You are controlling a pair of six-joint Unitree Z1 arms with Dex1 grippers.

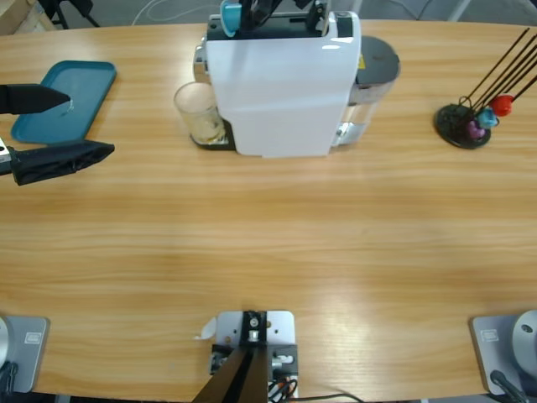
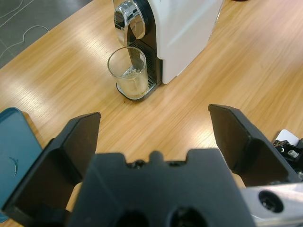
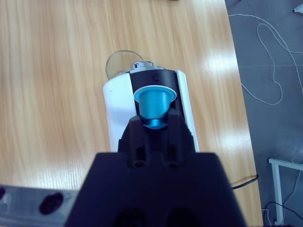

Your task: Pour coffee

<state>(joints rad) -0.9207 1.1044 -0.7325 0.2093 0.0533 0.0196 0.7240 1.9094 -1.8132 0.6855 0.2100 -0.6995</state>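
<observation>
A clear glass [image 1: 200, 113] stands on the drip tray under the spout of the white coffee machine [image 1: 281, 92]. A shallow layer of pale tan coffee [image 2: 132, 84] lies in its bottom. My left gripper [image 1: 84, 126] hangs open and empty at the table's left edge, well apart from the glass [image 2: 129, 71], with its jaws [image 2: 154, 118] pointing at it. My right gripper [image 3: 154, 120] is over the machine's top [image 3: 151, 90], shut on a blue capsule [image 3: 154, 101] just above the dark opening. In the high view the blue capsule [image 1: 231, 13] shows at the machine's top left.
A teal tray [image 1: 84, 88] lies at the back left, beside my left gripper. A black capsule stand [image 1: 463, 126] with red, blue and purple capsules sits at the right. Bare wooden tabletop [image 1: 268, 243] stretches in front of the machine.
</observation>
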